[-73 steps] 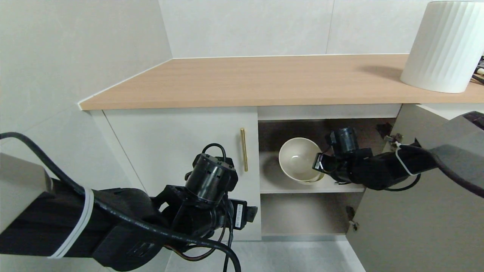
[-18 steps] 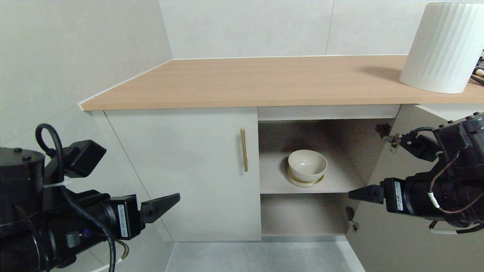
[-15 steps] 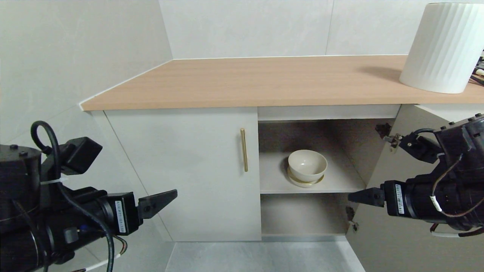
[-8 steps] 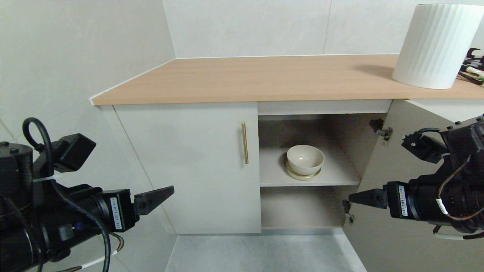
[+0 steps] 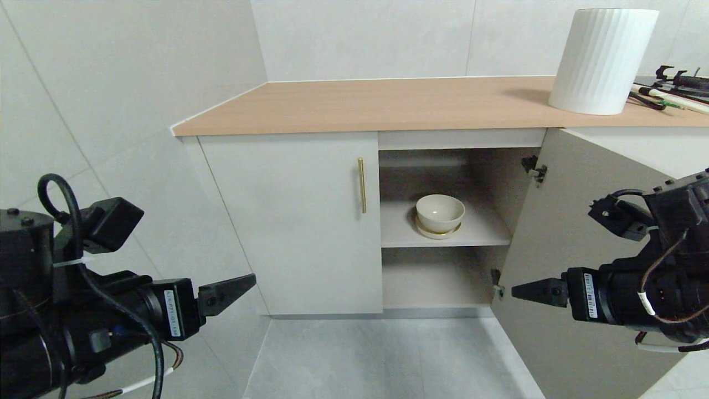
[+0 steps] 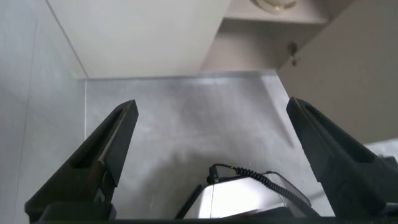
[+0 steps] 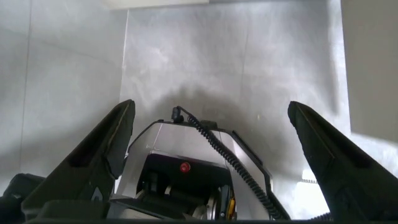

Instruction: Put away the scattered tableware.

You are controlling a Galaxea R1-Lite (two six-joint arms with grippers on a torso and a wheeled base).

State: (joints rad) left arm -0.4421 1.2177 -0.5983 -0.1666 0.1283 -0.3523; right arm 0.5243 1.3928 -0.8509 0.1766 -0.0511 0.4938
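A cream bowl (image 5: 440, 211) sits on a small gold-rimmed plate (image 5: 437, 232) on the middle shelf (image 5: 476, 237) of the open cabinet. My left gripper (image 5: 243, 282) hangs low at the left in front of the shut door, well away from the shelf, open and holding nothing. At the right, my right gripper (image 5: 520, 290) is by the swung-out cabinet door (image 5: 559, 233), also open and empty. In the left wrist view the fingers (image 6: 109, 149) stand wide apart over the floor, and the plate's edge (image 6: 273, 5) shows at the frame's border. The right wrist view shows spread fingers (image 7: 109, 146) above the floor.
A tall white ribbed container (image 5: 601, 61) stands on the wooden countertop (image 5: 360, 102), with pens and tools (image 5: 670, 91) beside it at the far right. The left cabinet door (image 5: 299, 221) is shut, with a gold handle (image 5: 361, 184). Grey floor tiles (image 5: 376, 360) lie below.
The right gripper has let go of the bowl, which now rests on the plate, and both arms have drawn back. The head view has pulled back, showing more floor and countertop.
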